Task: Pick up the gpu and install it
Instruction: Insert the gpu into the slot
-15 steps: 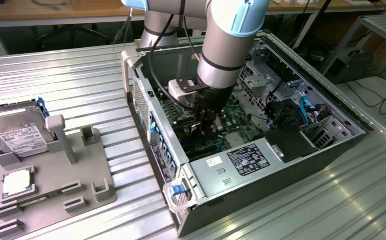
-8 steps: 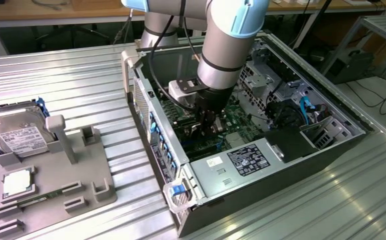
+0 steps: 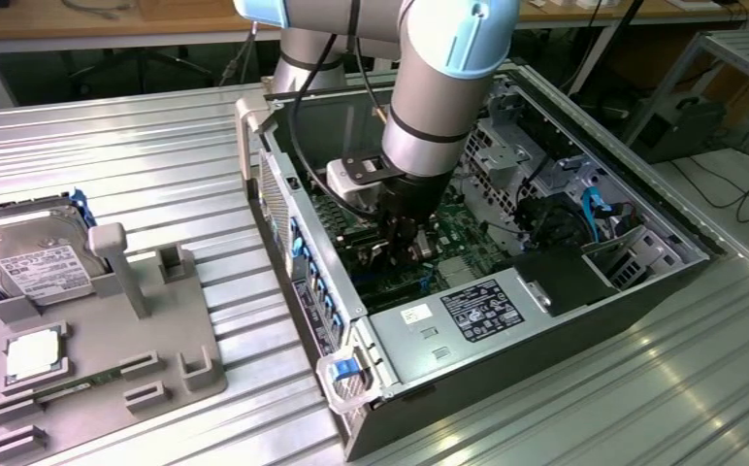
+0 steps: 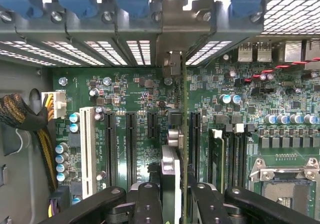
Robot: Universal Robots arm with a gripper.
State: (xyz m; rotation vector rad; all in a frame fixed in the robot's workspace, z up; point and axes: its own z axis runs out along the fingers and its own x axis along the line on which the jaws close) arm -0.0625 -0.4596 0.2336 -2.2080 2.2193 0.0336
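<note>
The arm [image 3: 433,87] is seen reaching down into an open computer case [image 3: 478,262] that lies on its side on the ribbed metal tabletop [image 3: 129,165]. In the wrist view, the gripper [image 4: 175,194] is closed narrowly on the gpu [image 4: 184,134], which is held edge-on as a thin green board between the two black fingers [image 4: 147,204], with its silver bracket [image 4: 171,34] at the far end against the case's rear slot openings. The card is positioned upright over the motherboard [image 4: 145,109], in line with a black expansion slot [image 4: 195,134]; whether its edge is already seated in the slot cannot be told. In the exterior view, the gripper [image 3: 401,248] is seen low inside the case, just above the board. On the exterior view's left, a grey holder tray [image 3: 103,359] rests on the tabletop, with a silver hard drive [image 3: 32,257] standing in it and a memory stick [image 3: 77,383] lying in a lower recess.
</note>
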